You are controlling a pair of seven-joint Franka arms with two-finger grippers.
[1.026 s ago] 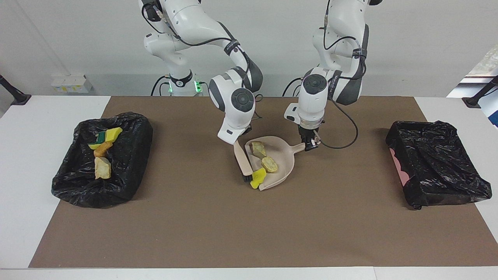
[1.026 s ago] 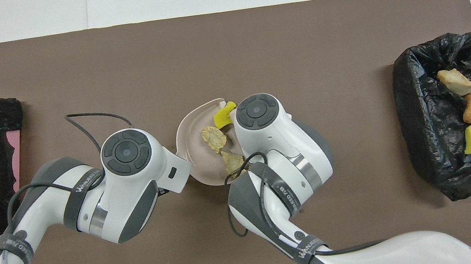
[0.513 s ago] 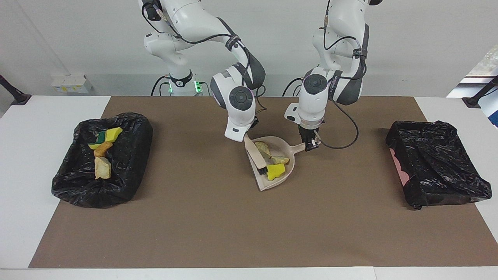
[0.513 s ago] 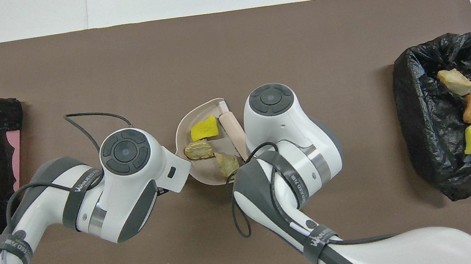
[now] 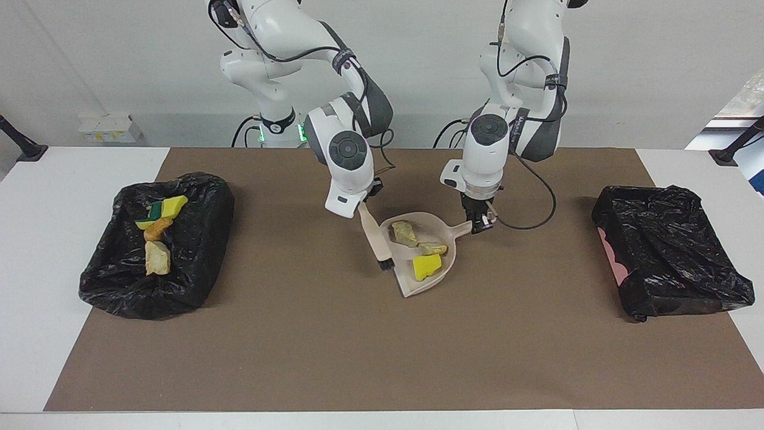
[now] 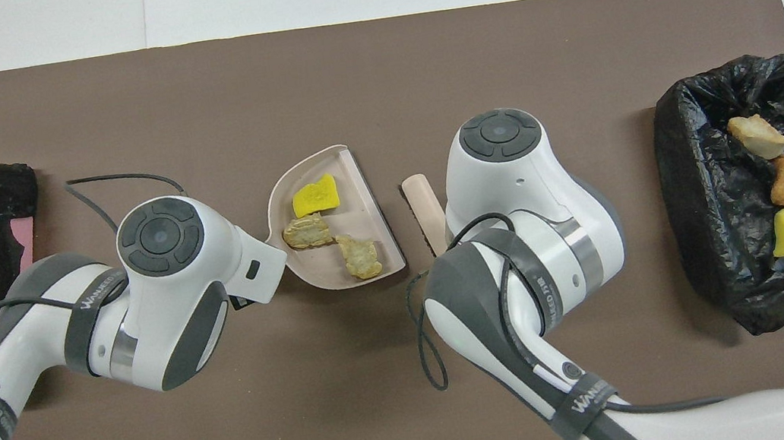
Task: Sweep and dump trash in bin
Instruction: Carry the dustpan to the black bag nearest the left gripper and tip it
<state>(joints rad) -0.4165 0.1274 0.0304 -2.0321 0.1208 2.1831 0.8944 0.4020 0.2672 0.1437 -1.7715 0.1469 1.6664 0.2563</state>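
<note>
While the right tool [image 5: 365, 205] grips the brush [image 5: 376, 239] at frame centre, the left tool [image 5: 478, 222] clamps the dustpan [image 5: 444, 270] handle; three scraps [image 5: 427, 266] sit inside it, four scraps [image 5: 158, 258] in the mid-left bin [image 5: 197, 251].

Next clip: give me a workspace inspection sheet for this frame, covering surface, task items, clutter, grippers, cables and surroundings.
Surface: white table under a brown mat; no scraps loose on it.
Task items: dustpan mid-mat holds a yellow chunk and two tan lumps. Filled bin, at the right arm's end, holds four scraps. Other bin shows none.
Clutter: nothing seen.
Grippers: left gripper shut on the dustpan handle. Right gripper shut on the brush, beside the dustpan's open edge.
Cables: black cable loops from the left wrist.
Surroundings: white wall, a white box beside the table.
</note>
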